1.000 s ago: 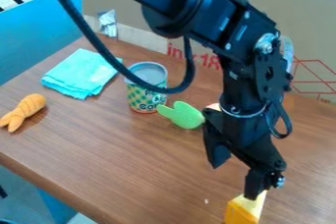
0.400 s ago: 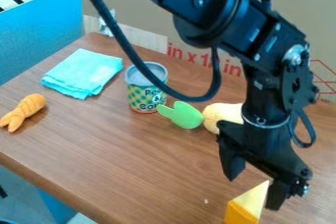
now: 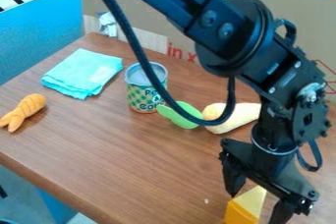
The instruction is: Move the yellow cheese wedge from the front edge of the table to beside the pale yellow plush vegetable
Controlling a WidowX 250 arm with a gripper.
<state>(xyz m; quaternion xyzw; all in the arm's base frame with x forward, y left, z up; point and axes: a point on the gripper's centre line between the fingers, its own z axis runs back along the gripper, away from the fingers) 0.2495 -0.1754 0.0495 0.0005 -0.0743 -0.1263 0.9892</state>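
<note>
Scene bright, illumination soft and mostly even. Wooden tabletop: faint, diffuse sheen, no harsh glare. Orange toy: soft-edged shadow along its lower right side. Yellow wedge: upper face pale and well lit, front face deeper in tone. Tin can: light catches the rim, interior shaded. Black robot arm: mostly dark, small highlights on its bolts. Light source location: cannot be determined.

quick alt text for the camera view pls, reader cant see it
A black robot arm hangs over a wooden table, its end effector open on either side of a yellow wedge. Farther back are a pale yellow object, a green object, a can and a folded teal cloth; an orange toy lies at the picture's left.
</note>
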